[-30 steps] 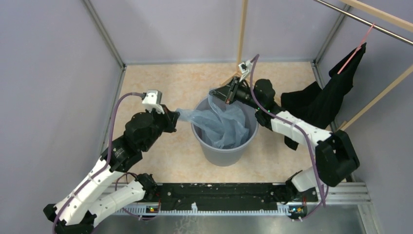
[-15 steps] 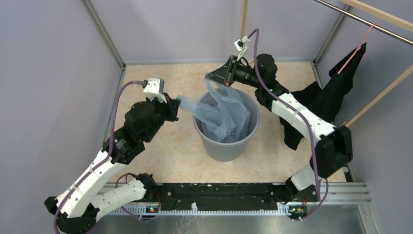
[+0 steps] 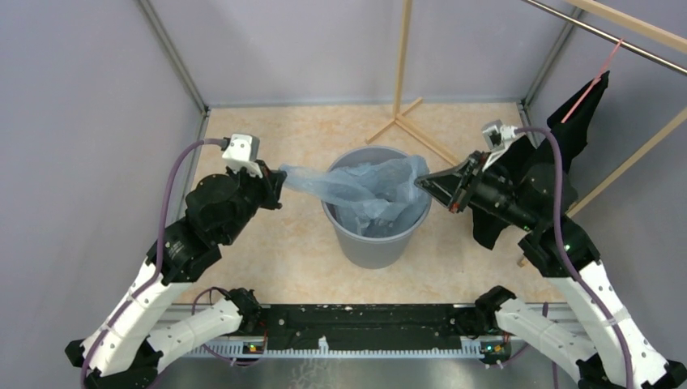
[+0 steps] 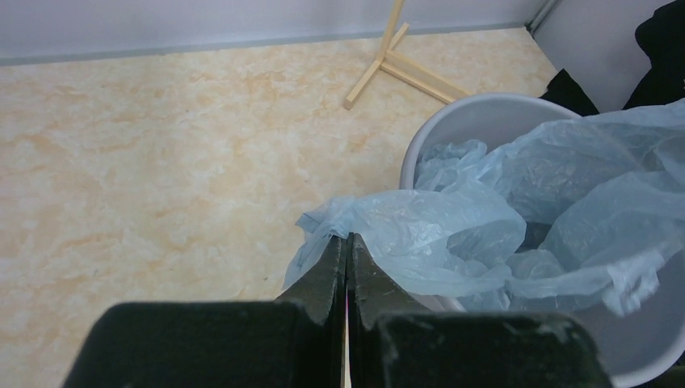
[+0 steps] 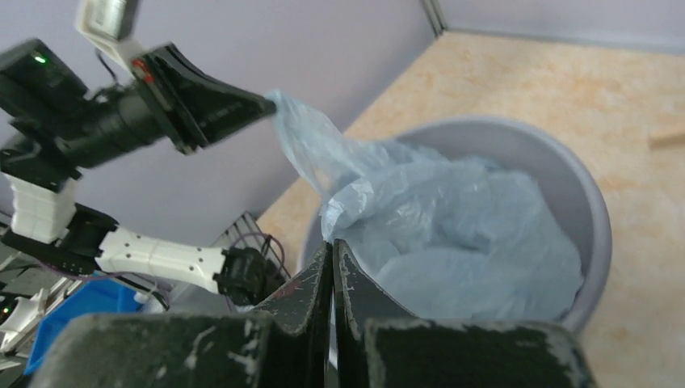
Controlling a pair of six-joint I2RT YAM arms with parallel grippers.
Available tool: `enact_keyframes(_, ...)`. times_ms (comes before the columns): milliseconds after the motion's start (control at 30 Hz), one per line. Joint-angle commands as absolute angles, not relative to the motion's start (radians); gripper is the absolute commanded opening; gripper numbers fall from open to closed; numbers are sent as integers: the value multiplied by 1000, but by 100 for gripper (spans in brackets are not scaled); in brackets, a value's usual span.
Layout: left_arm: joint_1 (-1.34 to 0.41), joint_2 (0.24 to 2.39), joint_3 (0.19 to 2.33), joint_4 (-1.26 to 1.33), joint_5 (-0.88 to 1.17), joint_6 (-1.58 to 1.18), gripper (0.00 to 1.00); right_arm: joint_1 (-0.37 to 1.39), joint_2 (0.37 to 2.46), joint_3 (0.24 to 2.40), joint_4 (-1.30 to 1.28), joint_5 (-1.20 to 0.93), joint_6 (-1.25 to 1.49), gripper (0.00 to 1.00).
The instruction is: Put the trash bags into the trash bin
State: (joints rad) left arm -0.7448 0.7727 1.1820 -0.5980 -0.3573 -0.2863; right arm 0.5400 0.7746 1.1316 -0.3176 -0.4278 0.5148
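Observation:
The grey round trash bin point(image 3: 373, 247) stands mid-floor. The light-blue trash bag point(image 3: 364, 190) lies partly inside it and is stretched across its mouth. My left gripper point(image 3: 279, 174) is shut on the bag's left edge, held out over the floor left of the bin. My right gripper point(image 3: 421, 183) is shut on the bag's right edge, at the bin's right rim. In the left wrist view the left gripper point(image 4: 347, 238) pinches the film point(image 4: 420, 234) beside the bin point(image 4: 468, 117). In the right wrist view the right gripper point(image 5: 333, 242) pinches the bag point(image 5: 452, 234) over the bin point(image 5: 590, 210).
A black cloth garment point(image 3: 543, 162) hangs from a rail at the right, close behind my right arm. A wooden stand point(image 3: 401, 73) rises behind the bin. Grey walls close off the left, back and right.
My right gripper has swung from behind the bin round to its right rim, carrying the bag's edge with it. My left gripper rose a little, and the bag is stretched across the bin's mouth.

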Motion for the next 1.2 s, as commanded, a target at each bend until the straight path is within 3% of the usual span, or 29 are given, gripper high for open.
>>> enact_keyframes(0, -746, 746, 1210, -644, -345, -298, 0, 533, 683, 1023, -509, -355, 514, 0)
enact_keyframes(167, -746, 724, 1207, -685, -348, -306, 0, 534, 599, 1037, -671, -251, 487, 0)
enact_keyframes(400, -746, 678, 1180, -716, -436, -299, 0, 533, 560, 1166, -966, 75, 453, 0)
enact_keyframes(533, -746, 643, 1145, -733, -416, -322, 0, 535, 540, 1184, -1086, 153, 522, 0)
enact_keyframes(700, -746, 594, 1112, -765, -368, -374, 0, 534, 487, 1148, -1161, 94, 597, 0)
enact_keyframes(967, -746, 531, 1036, -791, -281, -423, 0, 534, 414, 1161, -1348, 340, 844, 0)
enact_keyframes(1067, -746, 518, 1004, -786, -255, -447, 0, 535, 354, 1100, -1258, 248, 827, 0)
enact_keyframes(1167, -746, 514, 1005, -758, -242, -448, 0, 534, 345, 1023, -993, -119, 670, 24)
